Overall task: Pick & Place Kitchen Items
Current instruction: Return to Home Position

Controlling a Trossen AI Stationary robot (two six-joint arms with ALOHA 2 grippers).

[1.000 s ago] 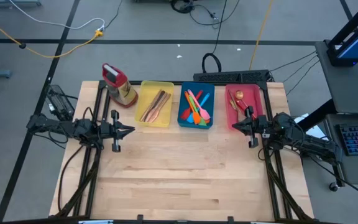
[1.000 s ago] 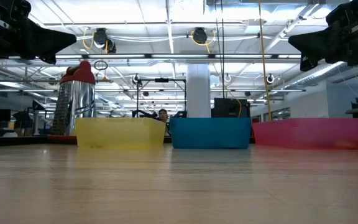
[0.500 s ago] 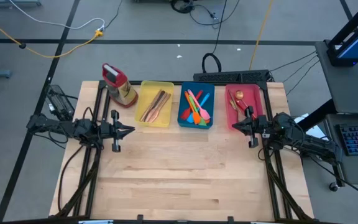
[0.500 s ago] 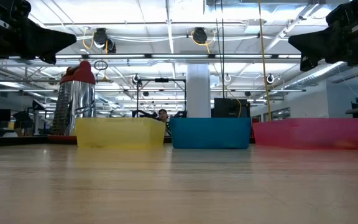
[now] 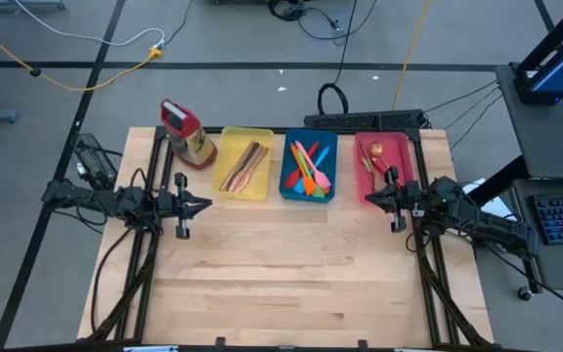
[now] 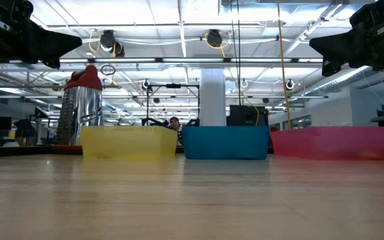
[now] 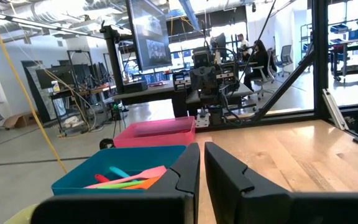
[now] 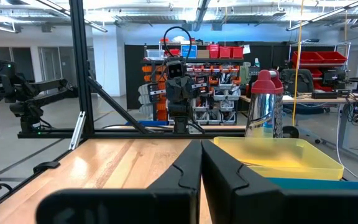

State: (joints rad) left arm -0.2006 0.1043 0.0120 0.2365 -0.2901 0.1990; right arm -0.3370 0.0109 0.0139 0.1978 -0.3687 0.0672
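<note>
Brown wooden spoons (image 5: 243,166) lie in the yellow tray (image 5: 229,138). Orange, green, pink and blue plastic utensils (image 5: 310,167) lie in the blue tray (image 5: 331,143); they also show in the left wrist view (image 7: 132,177). Thin metal utensils (image 5: 373,159) lie in the pink tray (image 5: 363,143). My left gripper (image 5: 206,204) hangs shut and empty above the table's left side. My right gripper (image 5: 369,198) hangs shut and empty at the pink tray's near edge.
A metal grater with a red handle (image 5: 186,132) stands left of the yellow tray at the table's far left. A black power strip (image 5: 365,119) lies behind the trays. The bare wooden tabletop (image 5: 281,274) stretches from the trays to the near edge.
</note>
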